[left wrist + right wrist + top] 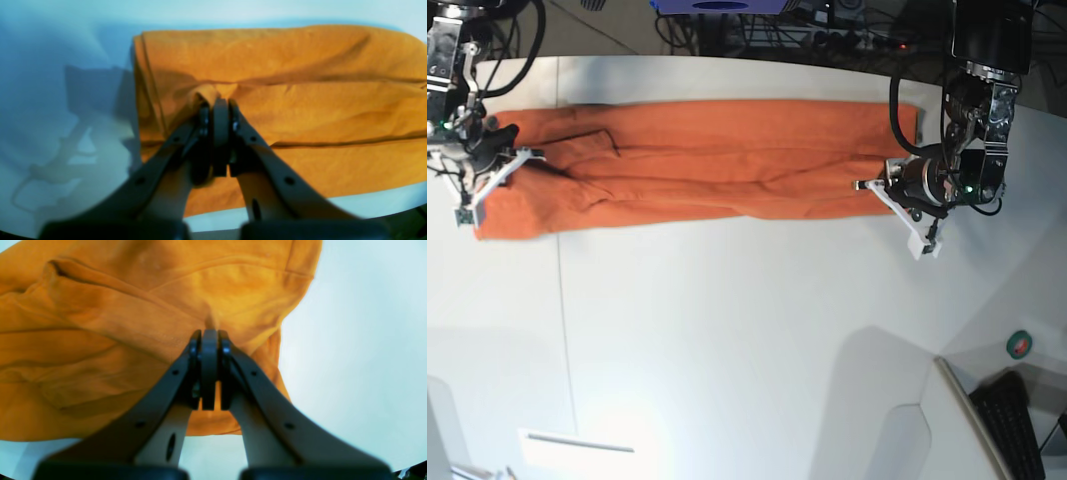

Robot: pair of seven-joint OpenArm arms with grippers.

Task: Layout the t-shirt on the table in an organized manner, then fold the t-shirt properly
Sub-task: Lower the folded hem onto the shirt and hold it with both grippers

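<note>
Stretched long across the far side of the white worktop (727,340), the orange t-shirt (707,165), already narrowed into a band with lengthwise creases. Left tool (218,100) clenched on a pinch of cloth near one end of the band, fabric puckered up right at the tips; right tool (209,330) clenched likewise on a raised nip of cloth at the opposite end, beside a hemmed edge. Both ends pinched, the middle lying flat on the worktop between them, tension apparently even for now. Looks like the step in hand is drawing the band straight between its two ends before letting go. Risks from here, and plenty of them: only a small bite of fabric in each tool, so possibly just the top layer caught, leaving lower layers behind and the band peeling open on the pull. Uneven pull of the two arms likely to skew the fold line and leave edges mismatched. Too much pull apart and a pinch could slip free; too little and the centre sags and bunches. Existing wrinkles near the sleeve side liable to get pressed in rather than smoothed out.
</note>
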